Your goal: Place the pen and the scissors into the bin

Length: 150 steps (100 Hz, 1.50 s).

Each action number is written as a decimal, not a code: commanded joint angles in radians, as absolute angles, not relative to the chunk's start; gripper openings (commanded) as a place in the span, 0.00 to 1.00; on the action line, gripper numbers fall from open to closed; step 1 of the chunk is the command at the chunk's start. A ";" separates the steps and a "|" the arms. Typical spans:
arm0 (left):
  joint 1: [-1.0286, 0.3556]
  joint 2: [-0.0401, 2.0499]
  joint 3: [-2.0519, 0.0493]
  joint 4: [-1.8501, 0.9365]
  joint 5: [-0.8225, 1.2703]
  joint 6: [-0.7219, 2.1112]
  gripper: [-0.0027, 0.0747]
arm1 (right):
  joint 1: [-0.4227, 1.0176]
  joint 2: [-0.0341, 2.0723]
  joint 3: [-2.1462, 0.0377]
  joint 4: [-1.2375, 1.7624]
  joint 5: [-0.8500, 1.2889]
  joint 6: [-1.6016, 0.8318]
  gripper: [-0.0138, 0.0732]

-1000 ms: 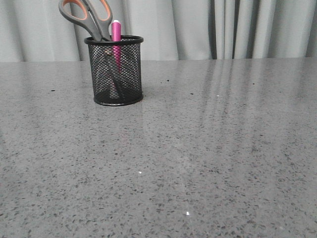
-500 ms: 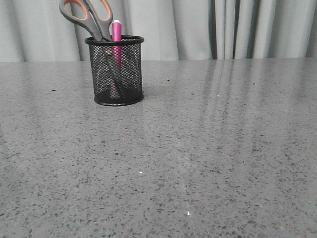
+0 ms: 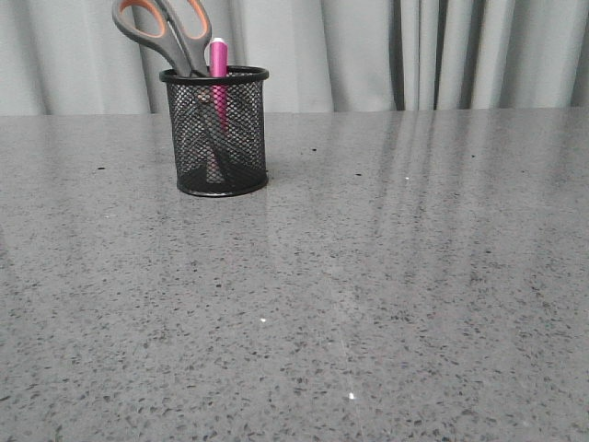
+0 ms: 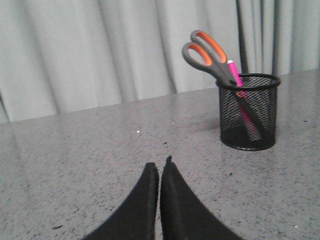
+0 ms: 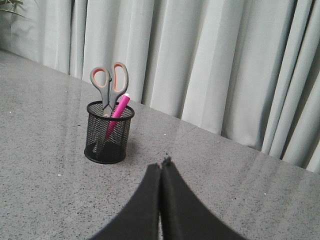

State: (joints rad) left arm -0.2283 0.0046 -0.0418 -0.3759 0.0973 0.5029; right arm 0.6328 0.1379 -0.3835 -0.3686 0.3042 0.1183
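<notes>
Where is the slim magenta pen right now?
In the front view, the slim magenta pen stands inside the black wire-mesh cup at the table's far left, just right of the grey-and-orange scissors.

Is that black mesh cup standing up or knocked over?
Upright: the round black wire-mesh cup stands on its base, rim up, grey-handled scissors and magenta pen sticking out.
</notes>
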 commanded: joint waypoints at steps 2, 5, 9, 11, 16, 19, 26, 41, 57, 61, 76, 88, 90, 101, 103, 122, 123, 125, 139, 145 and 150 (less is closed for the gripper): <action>-0.176 -0.028 -0.022 -0.356 0.023 0.445 0.01 | 0.629 0.147 -0.409 -0.375 0.242 0.112 0.08; -0.160 -0.035 -0.009 -0.351 0.032 0.436 0.01 | 0.629 0.147 -0.409 -0.375 0.242 0.112 0.08; -0.137 -0.035 0.007 -0.333 0.051 0.433 0.01 | 0.629 0.147 -0.409 -0.375 0.242 0.112 0.08; -0.126 -0.035 0.014 -0.326 0.065 0.433 0.01 | 0.629 0.147 -0.409 -0.375 0.242 0.112 0.08; -0.104 -0.035 0.026 -0.301 0.103 0.431 0.01 | 0.629 0.147 -0.409 -0.375 0.242 0.112 0.08; -0.093 -0.035 0.033 -0.291 0.121 0.431 0.01 | 0.629 0.147 -0.409 -0.375 0.242 0.112 0.08; -0.073 -0.035 0.045 -0.277 0.147 0.431 0.01 | 0.629 0.147 -0.409 -0.375 0.242 0.112 0.08; -0.053 -0.035 0.045 -0.251 0.186 0.431 0.01 | 0.629 0.147 -0.409 -0.375 0.242 0.112 0.08; -0.053 -0.035 0.045 -0.221 0.238 0.431 0.01 | 0.629 0.147 -0.409 -0.375 0.242 0.112 0.08; -0.053 -0.035 0.045 -0.221 0.257 0.431 0.01 | 0.629 0.147 -0.409 -0.375 0.242 0.112 0.08; -0.053 -0.035 0.045 -0.218 0.294 0.334 0.01 | 0.629 0.147 -0.409 -0.375 0.242 0.112 0.08; -0.055 -0.035 0.045 -0.173 0.294 0.323 0.01 | 0.629 0.147 -0.409 -0.375 0.242 0.112 0.08; -0.055 -0.035 0.045 -0.165 0.294 0.323 0.01 | 0.629 0.147 -0.409 -0.375 0.242 0.112 0.08; -0.055 -0.035 0.045 -0.155 0.294 0.323 0.01 | 0.629 0.147 -0.409 -0.375 0.242 0.112 0.08; -0.055 -0.035 0.045 -0.157 0.294 0.323 0.01 | 0.629 0.147 -0.409 -0.375 0.242 0.112 0.08; -0.055 -0.035 0.045 -0.156 0.294 0.323 0.01 | 0.629 0.147 -0.409 -0.375 0.242 0.112 0.08; -0.055 -0.035 0.045 -0.156 0.294 0.323 0.01 | 0.629 0.147 -0.409 -0.375 0.242 0.112 0.08; -0.055 -0.035 0.045 -0.156 0.294 0.323 0.01 | 0.629 0.147 -0.409 -0.375 0.242 0.112 0.08; -0.055 -0.035 0.045 -0.156 0.294 0.323 0.01 | 0.629 0.147 -0.409 -0.375 0.242 0.112 0.08; -0.055 -0.035 0.045 -0.156 0.294 0.323 0.01 | 0.629 0.147 -0.409 -0.375 0.242 0.112 0.08; -0.055 -0.035 0.045 -0.156 0.294 0.323 0.01 | 0.629 0.147 -0.409 -0.375 0.242 0.112 0.08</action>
State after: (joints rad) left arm -0.0564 -0.0040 0.0014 -0.1580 0.3400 0.3313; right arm 0.6328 0.1379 -0.3835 -0.3680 0.3064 0.1183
